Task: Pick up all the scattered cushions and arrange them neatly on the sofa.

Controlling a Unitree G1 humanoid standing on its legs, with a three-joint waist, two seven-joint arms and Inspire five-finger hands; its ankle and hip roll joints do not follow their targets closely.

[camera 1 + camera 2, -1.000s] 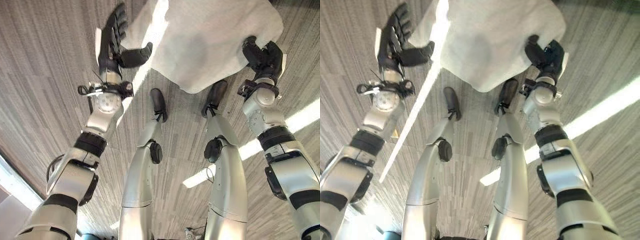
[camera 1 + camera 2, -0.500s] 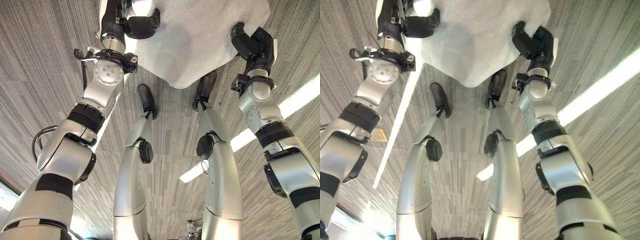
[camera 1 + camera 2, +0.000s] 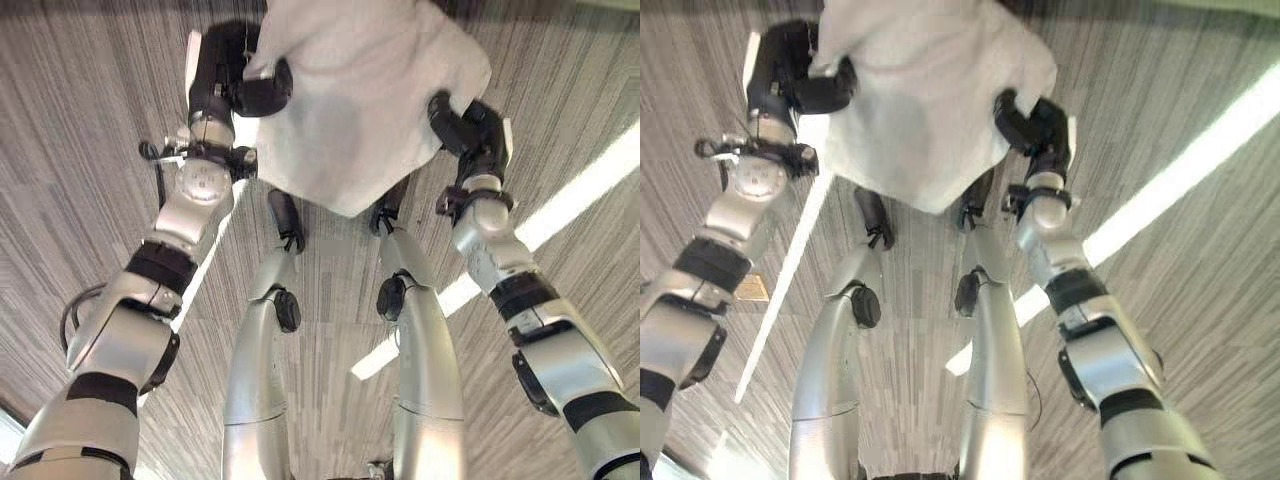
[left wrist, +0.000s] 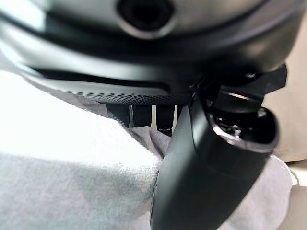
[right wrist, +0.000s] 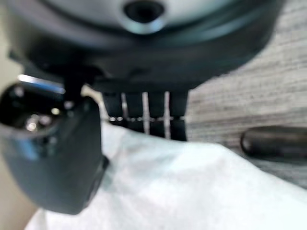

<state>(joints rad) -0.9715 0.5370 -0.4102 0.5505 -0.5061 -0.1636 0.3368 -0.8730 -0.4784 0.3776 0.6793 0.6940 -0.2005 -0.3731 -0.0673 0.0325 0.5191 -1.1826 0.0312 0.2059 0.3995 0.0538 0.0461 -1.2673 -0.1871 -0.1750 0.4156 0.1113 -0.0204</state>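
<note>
A: Left eye view, item one, at the left: left hand [image 3: 232, 85], thumb curled over the near-left corner of the cloth [image 3: 365, 95], fingers behind the fabric. The left wrist view confirms it, thumb pressed into the grey cloth.

B: Item two, centre?

A: One cloth, pale grey, soft, held up between both hands above the carpeted floor [image 3: 80, 150]. It hangs on the diagonal; the lowest corner droops towards the robot's body, the far edge runs out past the top of the view.

B: Item three, at the right?

A: Right hand [image 3: 470, 125], clamped on the right-hand edge of the cloth, thumb on the near face, fingers tucked under. Right wrist view agrees.

B: Which hand is nearer the load?

A: Neither; both touch it, on opposite sides, so the cloth's width spans from hand to hand. The hands sit at roughly equal height, the left perhaps slightly higher, though the angle makes that hard to judge.

B: Sofa?

A: Unlisted. Presumably the carry goes forward, beyond the cloth's far edge.
</note>
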